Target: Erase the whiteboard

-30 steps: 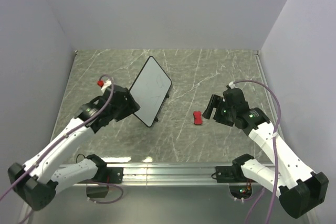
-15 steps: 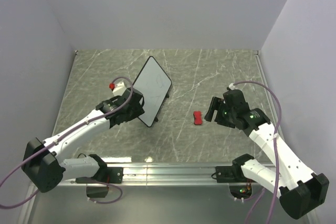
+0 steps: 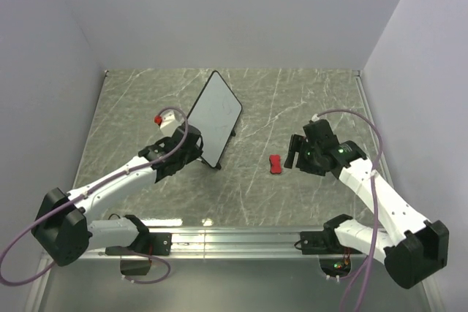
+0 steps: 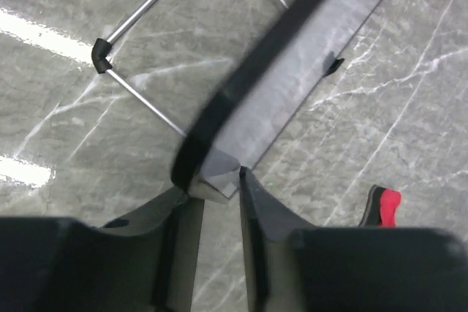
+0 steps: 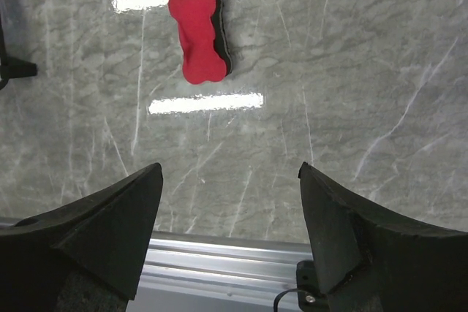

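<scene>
Pinching the lowest corner of the whiteboard [image 4: 292,71], the left gripper [image 4: 213,191] is narrow, one tip on either face. So small a hold could let the board pivot, slip free or tip off its stand legs [image 4: 100,56] once wiping presses on it. Well apart from the whiteboard, on its white-face side, the red eraser [image 5: 199,34] lies on the bench [image 3: 292,100]. Beyond it the right gripper [image 5: 230,180] hangs wide, holding nothing. Any scribbles are too faint to read, and the left wrist view cuts off the board's upper part.
</scene>
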`<state>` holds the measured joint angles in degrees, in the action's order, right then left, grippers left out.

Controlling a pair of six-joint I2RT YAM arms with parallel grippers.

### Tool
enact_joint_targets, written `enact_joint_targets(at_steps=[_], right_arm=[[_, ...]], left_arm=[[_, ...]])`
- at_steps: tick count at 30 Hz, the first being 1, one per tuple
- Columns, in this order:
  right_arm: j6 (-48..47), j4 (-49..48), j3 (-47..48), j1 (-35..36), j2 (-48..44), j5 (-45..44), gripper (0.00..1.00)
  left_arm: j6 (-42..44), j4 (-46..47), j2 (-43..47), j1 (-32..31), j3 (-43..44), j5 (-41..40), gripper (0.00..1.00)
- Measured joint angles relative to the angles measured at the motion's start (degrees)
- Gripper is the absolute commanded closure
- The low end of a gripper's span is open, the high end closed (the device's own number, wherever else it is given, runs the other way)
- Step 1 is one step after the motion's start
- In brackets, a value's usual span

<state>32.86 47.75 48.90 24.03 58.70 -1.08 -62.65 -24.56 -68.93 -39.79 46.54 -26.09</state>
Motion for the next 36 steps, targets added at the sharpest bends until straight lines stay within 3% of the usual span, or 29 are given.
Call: enact_joint_targets(at_steps=[1,6,10,22,30,33,34,36], right_arm=[[-0.13,0.02,0.57,0.00,1.14,0.04,0.18],[-0.46,0.04,2.89,0.00,4.72,0.07,0.18],[-0.59,0.09,3.93,0.00,5.79,0.04,0.19],[-0.72,-0.57,4.35,0.00,8.17,0.07,0.20],[-0.11,-1.92,4.35,0.26,9.20,0.22,0.21],[-0.11,-2.51,4.35,0.48,9.57,0.31,0.22],[-0.13,-2.71,4.35,0.52,9.94,0.39,0.22],[-0.11,-3.19,4.35,0.61,10.97,0.55,0.23]], left_arm=[[0.26,0.92,0.15,0.00,-0.66,-0.42,0.61],[0.74,6.54,1.49,-0.04,-6.54,-0.72,0.53],[0.83,11.52,4.31,-0.04,-10.82,-0.72,0.57],[3.67,25.38,10.08,1.49,-20.79,0.04,0.58],[6.36,35.36,6.03,4.85,-22.64,2.29,0.73],[7.52,37.66,3.17,5.18,-21.44,2.86,0.88],[8.04,38.51,2.03,5.33,-20.81,3.45,0.99],[8.59,39.47,0.26,5.66,-19.69,4.02,1.00]])
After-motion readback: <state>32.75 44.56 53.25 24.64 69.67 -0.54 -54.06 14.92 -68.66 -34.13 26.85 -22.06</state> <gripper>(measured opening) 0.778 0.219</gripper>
